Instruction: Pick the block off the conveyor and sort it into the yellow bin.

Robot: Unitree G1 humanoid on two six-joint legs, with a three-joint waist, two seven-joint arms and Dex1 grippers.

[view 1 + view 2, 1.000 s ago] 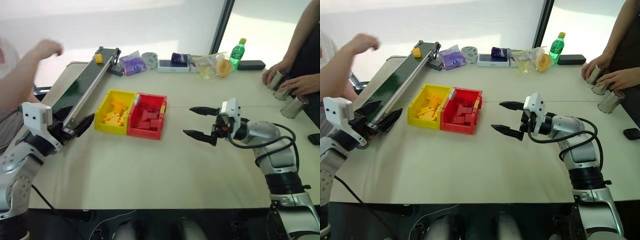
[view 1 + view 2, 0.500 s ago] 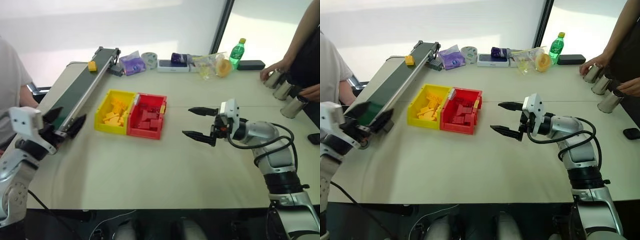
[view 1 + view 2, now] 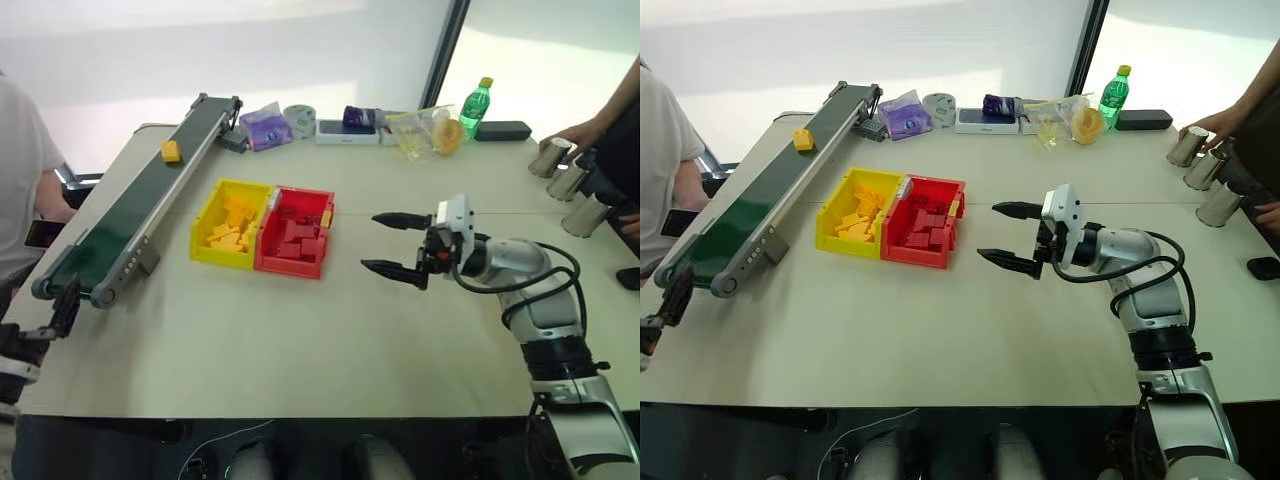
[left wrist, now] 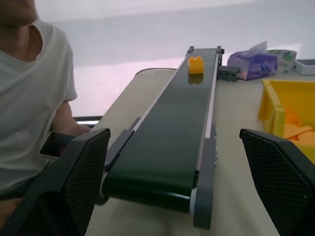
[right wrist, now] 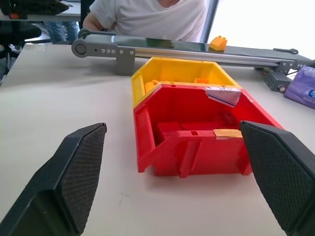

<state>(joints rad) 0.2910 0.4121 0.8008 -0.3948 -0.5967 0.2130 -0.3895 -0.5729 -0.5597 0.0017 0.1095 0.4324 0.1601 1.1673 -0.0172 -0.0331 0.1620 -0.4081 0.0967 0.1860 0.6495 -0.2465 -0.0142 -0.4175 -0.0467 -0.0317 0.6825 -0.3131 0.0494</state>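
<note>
A pale bench [image 3: 300,340] under bright windows carries my work. The block [image 3: 171,151] rides the conveyor [image 3: 130,220] toward its near end, left of the yellow bin [image 3: 205,235]. My left claw [image 4: 172,189] and right claw [image 3: 395,243] are both spread, empty, touching nothing. The left one is cut off at the near-left edge.

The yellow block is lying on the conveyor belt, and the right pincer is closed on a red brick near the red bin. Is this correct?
Not fully. The block is on the conveyor, but the right pincer is open and holds nothing beside the red bin; the left eye view shows this.
</note>
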